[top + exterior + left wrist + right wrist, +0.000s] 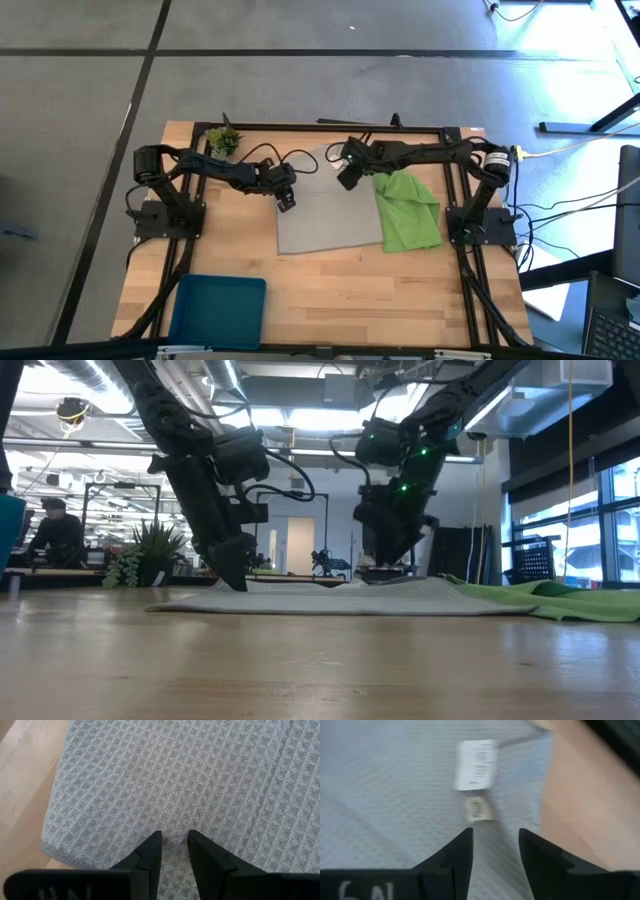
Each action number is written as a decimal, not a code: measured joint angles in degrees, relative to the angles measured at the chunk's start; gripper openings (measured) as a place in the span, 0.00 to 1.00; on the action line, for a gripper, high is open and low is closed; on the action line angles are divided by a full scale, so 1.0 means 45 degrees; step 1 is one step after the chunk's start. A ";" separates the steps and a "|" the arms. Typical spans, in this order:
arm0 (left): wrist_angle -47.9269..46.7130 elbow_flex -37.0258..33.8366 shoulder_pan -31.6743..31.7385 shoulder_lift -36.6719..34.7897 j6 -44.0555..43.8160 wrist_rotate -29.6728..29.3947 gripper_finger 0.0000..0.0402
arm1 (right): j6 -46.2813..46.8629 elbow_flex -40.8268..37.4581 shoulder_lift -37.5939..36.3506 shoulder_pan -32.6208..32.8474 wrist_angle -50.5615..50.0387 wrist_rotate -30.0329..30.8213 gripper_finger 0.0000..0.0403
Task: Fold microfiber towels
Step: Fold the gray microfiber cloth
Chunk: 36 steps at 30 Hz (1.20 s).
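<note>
The tabletop (330, 290) carries the grey towel (325, 215) flat beneath my 2 grippers. Green towel (410, 210) lies crumpled just beside my right gripper (495, 842), parted and empty above the tags (476, 765). My left gripper (174, 845) rests part open on the grey cloth.

Grey towel (325, 215) flat mid-table, lime green towel (408, 212) rumpled, overlapping its edge

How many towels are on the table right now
2. The grey towel lies spread flat at the table's centre, under both grippers. The lime green towel lies rumpled against its right edge. No others show, though one could be hidden underneath.
</note>
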 joint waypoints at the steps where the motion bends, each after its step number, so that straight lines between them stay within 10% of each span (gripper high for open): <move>1: 0.0000 0.0000 0.0000 0.0000 0.0000 0.0000 0.23 | -0.0191 0.0000 0.0139 -0.0035 0.0208 -0.0348 0.39; 21: 0.0005 0.0000 0.0000 0.0000 -0.0010 0.0097 0.23 | -0.3365 0.0000 0.1025 -0.1088 0.0600 0.0772 0.39; 36: 0.0002 0.0000 0.0000 0.0000 -0.0024 0.0097 0.23 | -0.2038 0.0000 0.1025 -0.2071 0.0540 0.2926 0.39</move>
